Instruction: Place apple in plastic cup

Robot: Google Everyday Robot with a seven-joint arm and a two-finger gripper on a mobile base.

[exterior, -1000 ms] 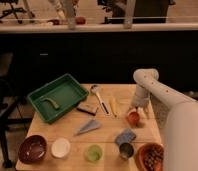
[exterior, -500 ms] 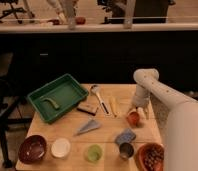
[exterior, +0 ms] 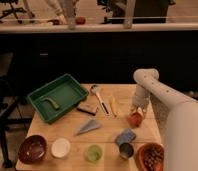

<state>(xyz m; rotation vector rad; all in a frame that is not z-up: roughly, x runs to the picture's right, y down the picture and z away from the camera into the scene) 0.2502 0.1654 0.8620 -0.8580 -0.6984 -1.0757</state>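
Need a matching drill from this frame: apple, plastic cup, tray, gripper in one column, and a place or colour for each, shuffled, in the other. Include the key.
Column one:
1. apple
2. plastic cup
3. tray
4. gripper

Column two:
A. green, back left of the table
B. right over the apple
C. front edge, between the white bowl and the metal cup
D. red-orange, right side of the table

Pairs: 1-D, 2-C, 3-A, 4-B.
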